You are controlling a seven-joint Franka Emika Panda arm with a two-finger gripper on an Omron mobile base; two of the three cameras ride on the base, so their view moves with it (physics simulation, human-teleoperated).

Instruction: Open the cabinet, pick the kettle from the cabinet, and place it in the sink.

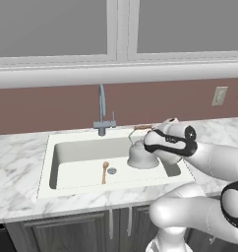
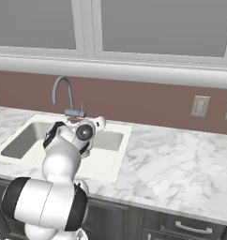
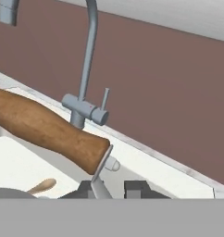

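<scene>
Gripper point(image 3: 115, 189): jaws clamped on the wire end of the kettle's handle, beside its brown wooden bar point(image 3: 49, 132), which runs toward 10 o'clock in the hand view. Kettle point(image 1: 140, 155): upright inside the sink point(image 1: 76, 152), at the basin's right end, at 3 o'clock from the drain point(image 1: 112, 171). Wooden spoon point(image 1: 105, 172): flat on the basin floor, just left of the drain. Faucet point(image 1: 103, 110): on the rim at 12 o'clock. Marble counter point(image 2: 181, 159): surrounds the sink.
</scene>
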